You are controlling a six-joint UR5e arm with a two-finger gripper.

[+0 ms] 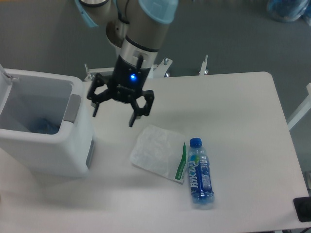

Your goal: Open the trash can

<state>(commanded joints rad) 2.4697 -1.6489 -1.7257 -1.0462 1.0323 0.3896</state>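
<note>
The trash can (43, 155) is a large boxy white bin at the left of the table. Its lid (6, 82) stands raised at the far left edge, and the inside (39, 109) shows, with something blue at the bottom. A grey push-button tab (73, 108) sits on its right rim. My gripper (112, 114) hangs just right of the bin, above the table, with its two black fingers spread apart. It is open and holds nothing. The left finger is close to the bin's right rim.
A white plastic wrapper (158, 152) with a green strip lies on the table below and right of the gripper. A blue water bottle (199, 174) lies on its side next to it. The table's right edge (284, 131) runs down the right.
</note>
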